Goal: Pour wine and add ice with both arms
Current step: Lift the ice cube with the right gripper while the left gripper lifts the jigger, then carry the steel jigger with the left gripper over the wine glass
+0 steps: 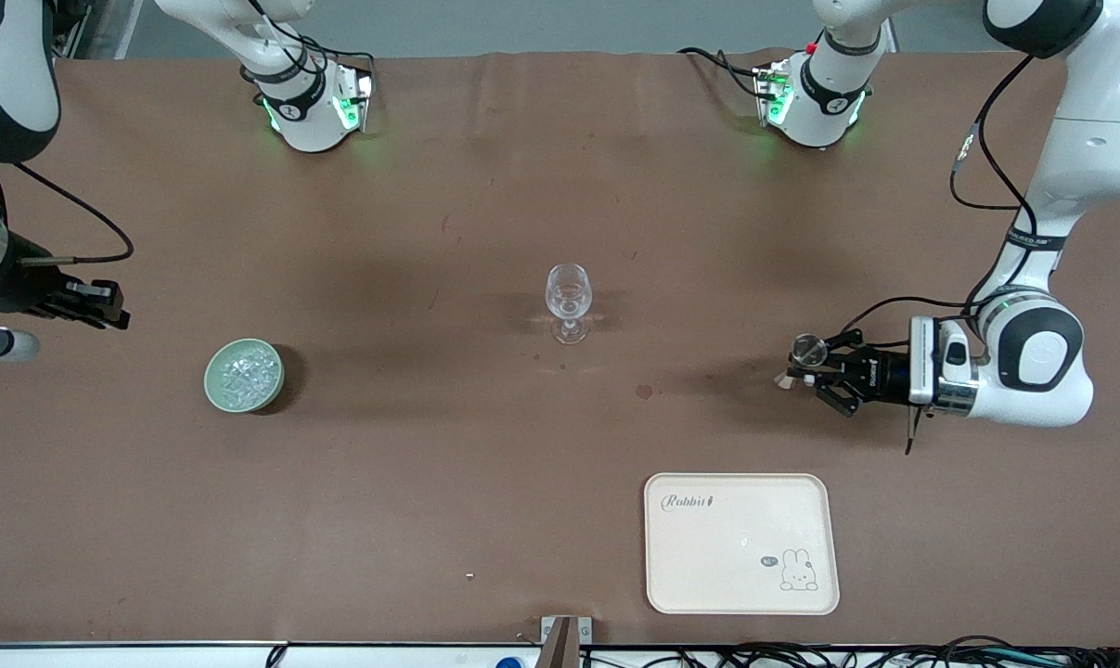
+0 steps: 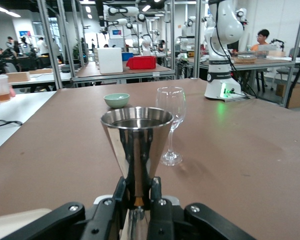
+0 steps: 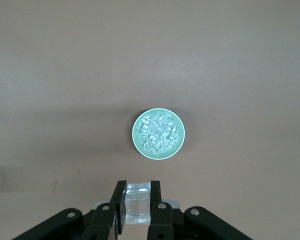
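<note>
An empty stemmed glass (image 1: 569, 301) stands mid-table; it also shows in the left wrist view (image 2: 171, 117). A green bowl (image 1: 212, 385) holding a heap of clear ice (image 1: 244, 373) sits toward the right arm's end, seen in the right wrist view as bowl (image 3: 137, 142) and ice (image 3: 159, 133). My left gripper (image 1: 815, 373) is shut on a steel cone-shaped measuring cup (image 1: 808, 349), held upright toward the left arm's end; the left wrist view shows gripper (image 2: 138, 192) and cup (image 2: 136, 142). My right gripper (image 1: 96, 306) is up in the air beside the bowl, shut (image 3: 138, 200) on one ice lump (image 3: 138, 206).
A cream tray (image 1: 740, 547) with a rabbit print lies near the front edge, nearer the front camera than the left gripper. The arms' bases (image 1: 314, 111) (image 1: 815, 102) stand at the back edge. A small dark stain (image 1: 644, 391) marks the brown table.
</note>
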{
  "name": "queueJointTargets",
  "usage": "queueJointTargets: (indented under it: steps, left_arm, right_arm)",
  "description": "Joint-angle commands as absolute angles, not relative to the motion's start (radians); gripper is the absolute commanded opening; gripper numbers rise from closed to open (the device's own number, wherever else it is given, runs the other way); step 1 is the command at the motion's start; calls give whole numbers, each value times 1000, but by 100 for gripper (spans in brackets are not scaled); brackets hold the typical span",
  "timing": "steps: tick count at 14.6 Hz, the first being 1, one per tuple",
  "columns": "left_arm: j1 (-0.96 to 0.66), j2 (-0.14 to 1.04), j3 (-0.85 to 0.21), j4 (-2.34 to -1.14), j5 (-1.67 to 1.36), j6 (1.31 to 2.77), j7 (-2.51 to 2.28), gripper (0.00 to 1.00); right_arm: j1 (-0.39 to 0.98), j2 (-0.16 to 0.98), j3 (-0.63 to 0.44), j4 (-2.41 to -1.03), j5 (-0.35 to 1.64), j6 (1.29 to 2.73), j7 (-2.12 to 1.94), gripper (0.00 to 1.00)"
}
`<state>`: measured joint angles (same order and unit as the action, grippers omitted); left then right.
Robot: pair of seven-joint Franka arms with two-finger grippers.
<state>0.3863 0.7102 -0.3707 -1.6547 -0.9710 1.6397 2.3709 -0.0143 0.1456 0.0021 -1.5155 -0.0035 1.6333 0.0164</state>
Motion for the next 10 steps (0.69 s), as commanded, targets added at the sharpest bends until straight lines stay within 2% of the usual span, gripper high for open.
queueJointTargets:
  steps: [1, 6, 10]
  left_arm:
    - [361, 534, -390, -1790, -965, 1715, 2314, 0]
    - [354, 489, -474, -1858, -977, 1788, 2232, 0]
    - [359, 489, -569, -1897, -999, 1920, 2200, 0]
  right_arm:
    - [-17, 91, 2, -1549, -3, 1623, 25, 10]
    - [-21, 28, 0, -1595, -2, 1609, 23, 10]
    - [-23, 2, 0, -1611, -2, 1598, 23, 10]
